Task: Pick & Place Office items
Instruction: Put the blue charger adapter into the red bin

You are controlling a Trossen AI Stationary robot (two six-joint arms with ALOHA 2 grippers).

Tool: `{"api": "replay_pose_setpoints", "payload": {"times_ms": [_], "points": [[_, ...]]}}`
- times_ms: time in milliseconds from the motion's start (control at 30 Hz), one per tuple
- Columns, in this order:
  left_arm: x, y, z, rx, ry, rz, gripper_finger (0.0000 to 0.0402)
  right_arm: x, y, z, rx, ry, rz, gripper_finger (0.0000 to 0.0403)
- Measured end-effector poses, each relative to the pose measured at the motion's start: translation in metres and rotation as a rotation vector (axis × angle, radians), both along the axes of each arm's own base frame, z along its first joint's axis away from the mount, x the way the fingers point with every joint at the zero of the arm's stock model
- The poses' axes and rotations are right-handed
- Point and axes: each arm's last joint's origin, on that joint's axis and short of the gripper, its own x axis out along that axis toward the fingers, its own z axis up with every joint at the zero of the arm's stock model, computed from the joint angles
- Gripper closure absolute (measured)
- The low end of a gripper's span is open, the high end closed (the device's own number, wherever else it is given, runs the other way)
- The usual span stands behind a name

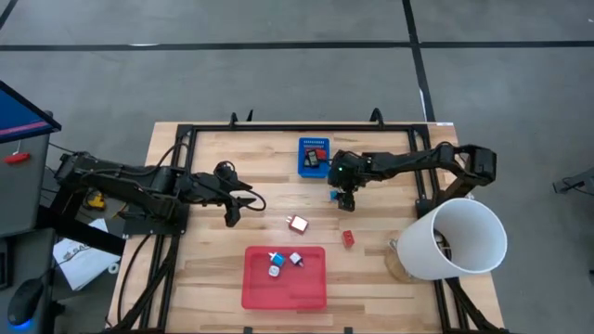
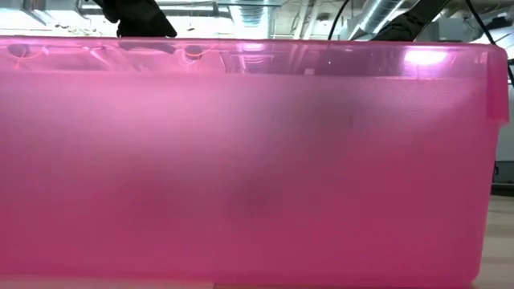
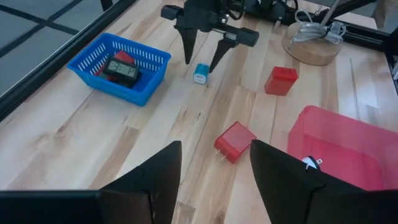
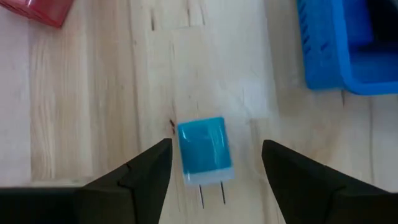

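My right gripper (image 4: 214,171) is open and points down over a small blue plug adapter (image 4: 204,149) that lies flat on the wood. Its fingers stand on either side of the adapter without touching it. The left wrist view shows the same adapter (image 3: 200,73) just below the right gripper (image 3: 203,61). My left gripper (image 3: 214,180) is open and hovers left of a red plug adapter (image 3: 235,141) lying on the table (image 1: 297,223). A small red block (image 1: 347,238) lies farther right. Three small pieces (image 1: 283,263) sit in the red tray (image 1: 311,288).
A blue perforated bin (image 1: 314,156) near the far edge holds a black clock-like piece (image 3: 121,70) and red pieces. A large white cylinder (image 1: 459,237) on a round wooden base stands at the right. The tray's pink wall (image 2: 241,160) fills the low view.
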Motion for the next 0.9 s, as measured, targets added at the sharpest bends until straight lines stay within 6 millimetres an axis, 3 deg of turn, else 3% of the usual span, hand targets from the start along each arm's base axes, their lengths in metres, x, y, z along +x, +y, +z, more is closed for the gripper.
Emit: {"api": "replay_pose_setpoints", "payload": {"times_ms": [533, 900], "points": [[0.0, 0.0, 0.0, -0.001, -0.003, 0.006, 0.0222, 0.003, 0.001, -0.004, 0.027, -0.025, -0.019, 0.0164], [0.0, 0.0, 0.0, 0.002, -0.002, 0.004, 0.023, -0.006, 0.006, -0.017, 0.052, 0.01, -0.034, 0.0217]]}}
